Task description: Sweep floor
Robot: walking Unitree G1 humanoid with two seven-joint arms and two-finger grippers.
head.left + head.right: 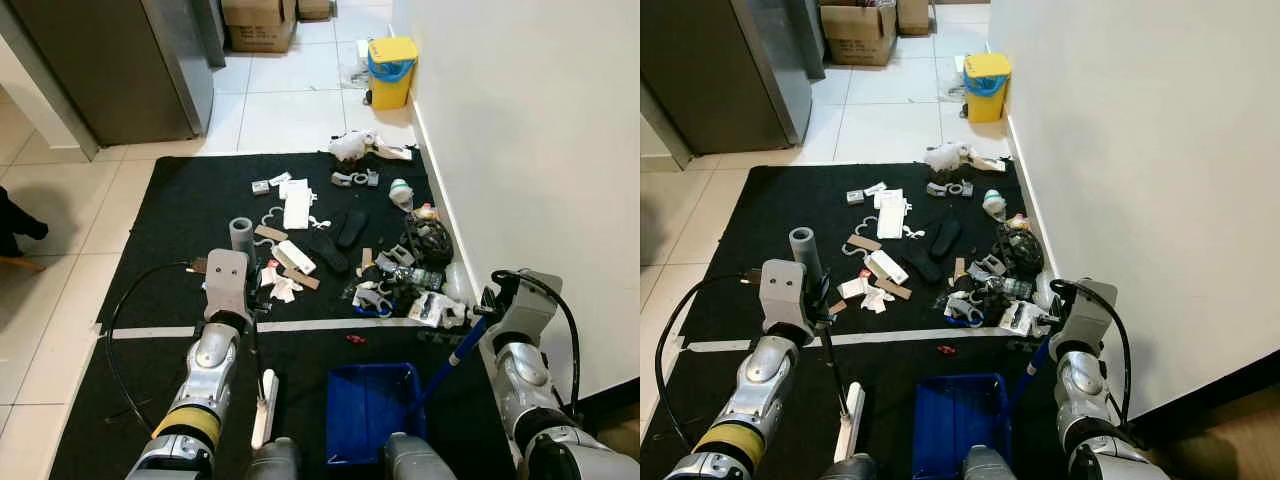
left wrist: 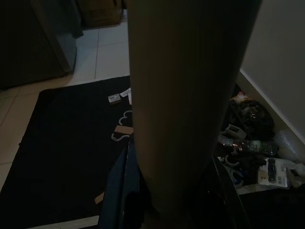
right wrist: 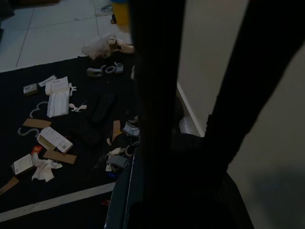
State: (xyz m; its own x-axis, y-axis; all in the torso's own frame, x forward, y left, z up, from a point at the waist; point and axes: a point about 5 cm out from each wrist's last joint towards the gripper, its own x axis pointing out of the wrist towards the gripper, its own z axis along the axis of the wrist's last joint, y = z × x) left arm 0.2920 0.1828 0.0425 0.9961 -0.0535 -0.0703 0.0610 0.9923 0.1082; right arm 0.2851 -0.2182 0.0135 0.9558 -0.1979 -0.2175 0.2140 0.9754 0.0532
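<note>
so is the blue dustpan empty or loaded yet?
Empty. The blue dustpan shows bare blue inside, while the litter lies on the black mat beyond the white line.

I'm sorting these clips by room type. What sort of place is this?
Probably a home hallway or utility corner, staged for a sweeping trial: white floor tiles, a black mat strewn with litter, a yellow bin by the wall, and cardboard boxes beyond.

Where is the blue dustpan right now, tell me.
The blue dustpan sits on the black mat low in the left eye view, between the robot's arms, just in front of the white stripe and the litter pile.
</note>
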